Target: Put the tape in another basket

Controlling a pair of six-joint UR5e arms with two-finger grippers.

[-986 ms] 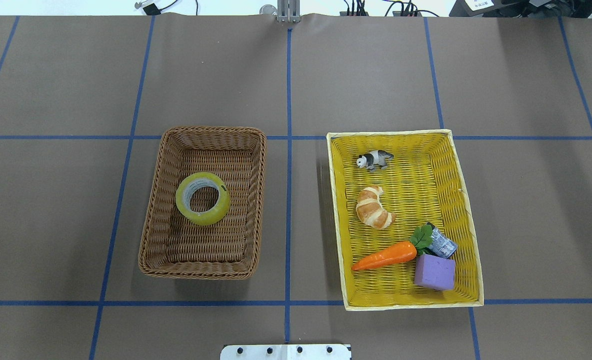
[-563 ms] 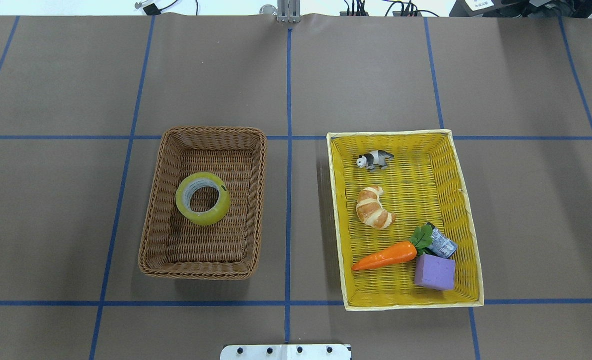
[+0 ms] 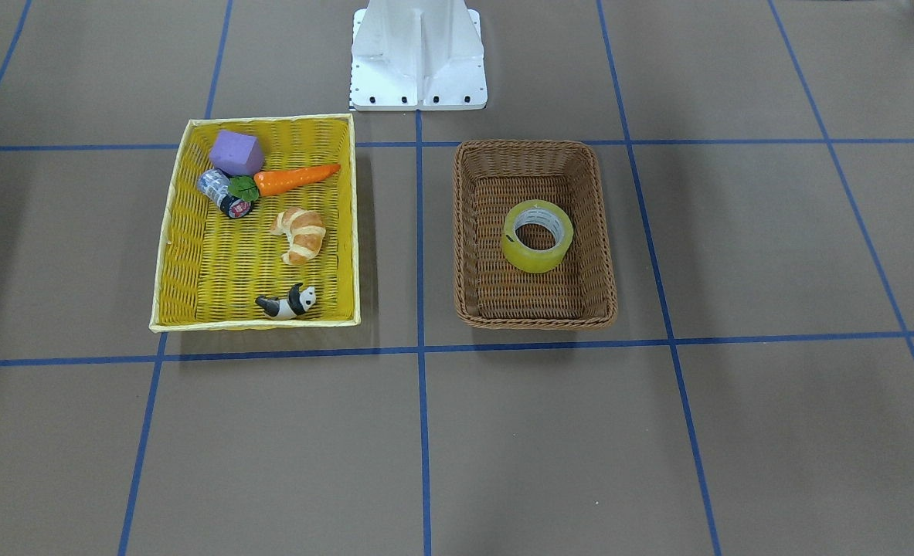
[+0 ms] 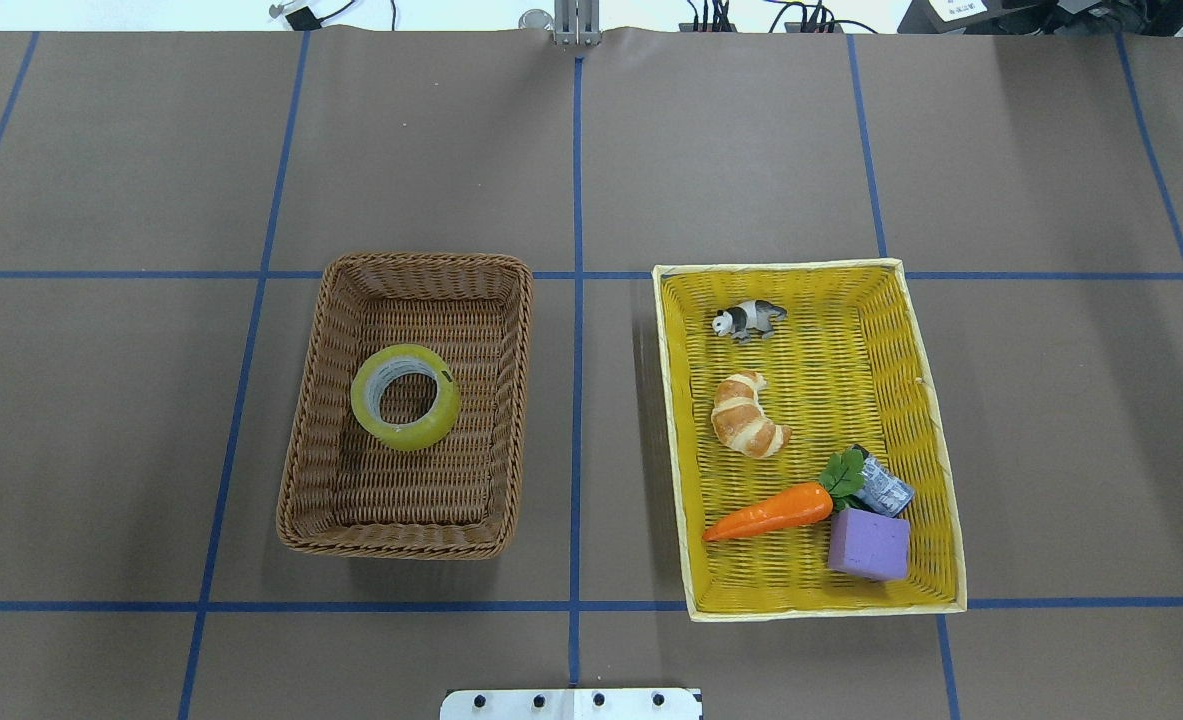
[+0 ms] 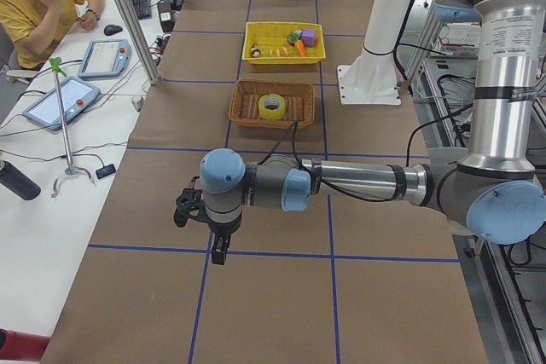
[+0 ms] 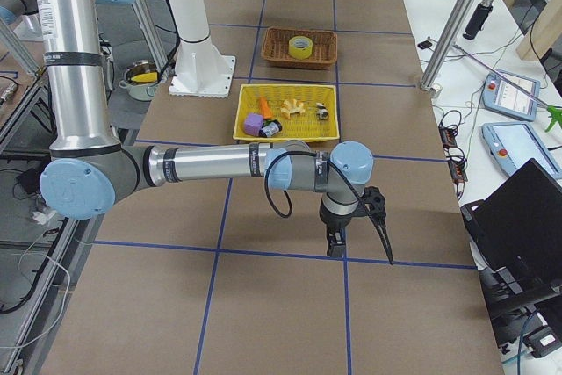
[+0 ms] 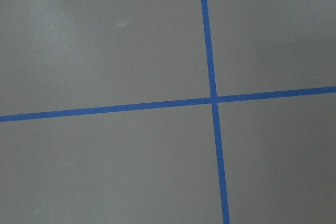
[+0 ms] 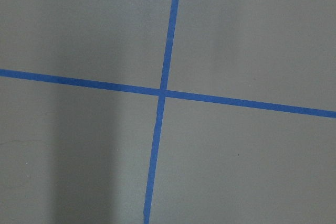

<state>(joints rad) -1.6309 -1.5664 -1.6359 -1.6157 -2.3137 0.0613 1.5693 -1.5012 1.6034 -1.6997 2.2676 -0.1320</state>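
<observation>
The tape (image 4: 406,432), a yellow-green roll with a grey-white core, lies flat in the middle of the brown wicker basket (image 4: 421,262). Both also show in the front-facing view, the tape (image 3: 538,260) inside the basket (image 3: 534,145). No arm shows in either of these views. My left gripper (image 5: 218,250) hangs over bare table far from the baskets, seen only in the exterior left view. My right gripper (image 6: 335,247) hangs over bare table, seen only in the exterior right view. I cannot tell whether either is open or shut. Both wrist views show only table and blue lines.
A yellow woven tray-basket (image 4: 781,268) stands right of the brown one. It holds a panda figure (image 4: 746,320), a croissant (image 4: 746,415), a carrot (image 4: 766,512), a purple block (image 4: 868,545) and a small patterned cylinder (image 4: 888,490). The robot's base plate (image 4: 571,704) sits at the near edge.
</observation>
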